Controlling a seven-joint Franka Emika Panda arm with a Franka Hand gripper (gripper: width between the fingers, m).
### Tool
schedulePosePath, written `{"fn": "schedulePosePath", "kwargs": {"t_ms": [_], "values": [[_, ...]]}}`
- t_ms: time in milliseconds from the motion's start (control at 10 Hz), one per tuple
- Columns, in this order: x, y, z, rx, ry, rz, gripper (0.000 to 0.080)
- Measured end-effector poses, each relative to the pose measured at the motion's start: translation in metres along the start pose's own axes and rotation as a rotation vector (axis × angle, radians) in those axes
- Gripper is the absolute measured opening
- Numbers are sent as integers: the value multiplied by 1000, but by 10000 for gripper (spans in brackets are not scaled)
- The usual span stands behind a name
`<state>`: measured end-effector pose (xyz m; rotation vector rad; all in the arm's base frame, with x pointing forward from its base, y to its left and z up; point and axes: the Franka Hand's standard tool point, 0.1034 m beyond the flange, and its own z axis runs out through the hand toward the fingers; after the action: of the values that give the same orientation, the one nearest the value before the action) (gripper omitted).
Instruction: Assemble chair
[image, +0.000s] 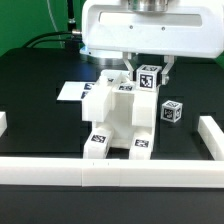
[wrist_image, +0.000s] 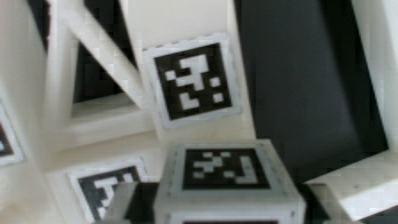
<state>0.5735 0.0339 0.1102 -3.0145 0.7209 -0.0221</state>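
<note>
Black tabletop (image: 40, 72) is spreading under everything, white border rails (image: 110, 170) edging its front and sides, the marker board (image: 72, 92) lying flat farther back and a green wall (image: 214, 30) showing behind. The chair (image: 118, 120) is standing partly built at the tabletop's middle, just behind the front rail, and the jaws are pinching a small tagged cube at its top.
</note>
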Motion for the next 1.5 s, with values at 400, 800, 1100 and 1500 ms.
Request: {"fn": "schedulePosePath", "kwargs": {"t_ms": [400, 800, 1100, 1500], "values": [[0, -1, 0, 1, -1, 252, 268], [-1, -2, 0, 3, -2, 467, 268], [-2, -4, 0, 13, -10, 669, 268], [-5, -9, 1, 31, -34, 952, 268]]}}
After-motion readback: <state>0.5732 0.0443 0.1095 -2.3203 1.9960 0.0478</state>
